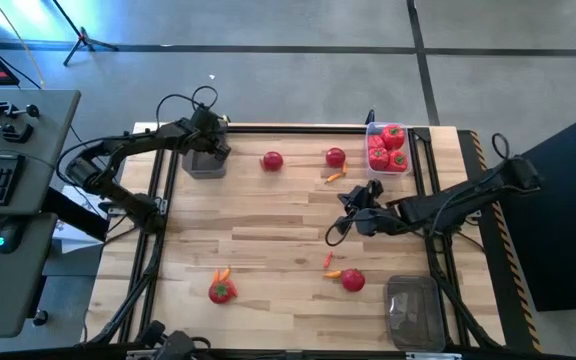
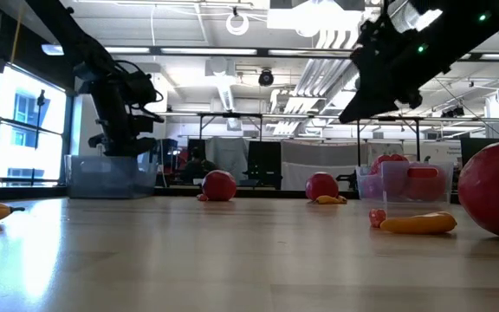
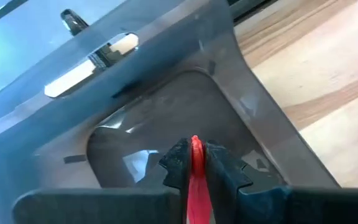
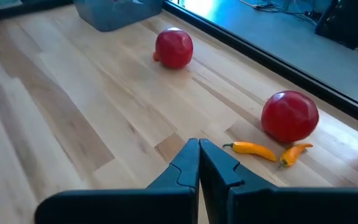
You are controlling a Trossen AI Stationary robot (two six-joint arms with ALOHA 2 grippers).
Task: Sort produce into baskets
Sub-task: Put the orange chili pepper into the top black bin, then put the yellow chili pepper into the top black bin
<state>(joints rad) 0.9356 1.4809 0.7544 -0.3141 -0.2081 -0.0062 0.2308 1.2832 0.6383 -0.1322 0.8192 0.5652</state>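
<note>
Left gripper (image 3: 194, 163), poised over the far-left grey basket (image 3: 166, 99), pinches a thin red pepper piece (image 3: 196, 180) between its fingers. Right gripper (image 4: 199, 163), fingers pressed together and empty, hovers above mid-table, near two tomatoes (image 4: 289, 116) and orange pieces (image 4: 253, 149).

Light: ceiling lamps (image 2: 241, 19) and a window (image 2: 26, 121) are brightening the room.
Glare: the basket (image 3: 166, 93) wall is reflecting white streaks.
Focus: the nearest tomato (image 2: 496, 191) is blurring.
</note>
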